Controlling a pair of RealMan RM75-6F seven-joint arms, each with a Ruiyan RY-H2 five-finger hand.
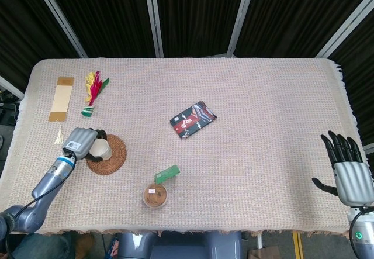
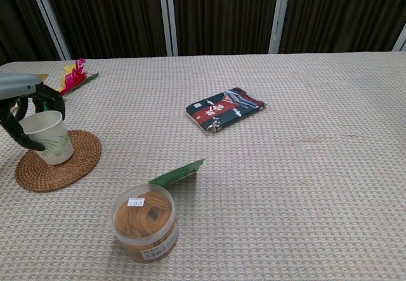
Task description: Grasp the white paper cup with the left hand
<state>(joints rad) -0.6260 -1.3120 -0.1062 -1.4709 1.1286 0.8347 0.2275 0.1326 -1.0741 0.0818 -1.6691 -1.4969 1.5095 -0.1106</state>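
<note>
The white paper cup (image 2: 49, 137) with a green print stands upright on the left part of a round woven coaster (image 2: 70, 167); in the head view the cup (image 1: 103, 148) shows its open mouth. My left hand (image 1: 82, 141) wraps around the cup from the left, its fingers (image 2: 28, 103) curled over the rim and side. The left forearm runs down to the table's near left corner. My right hand (image 1: 349, 170) hangs above the table just inside its right edge with fingers spread and nothing in it; the chest view does not show it.
A clear tub of rubber bands (image 2: 145, 222) stands near the front edge with a green card (image 2: 176, 173) beside it. A dark printed packet (image 2: 224, 108) lies mid-table. A wooden bookmark (image 1: 61, 98) and a coloured feather toy (image 1: 93, 89) lie at the far left.
</note>
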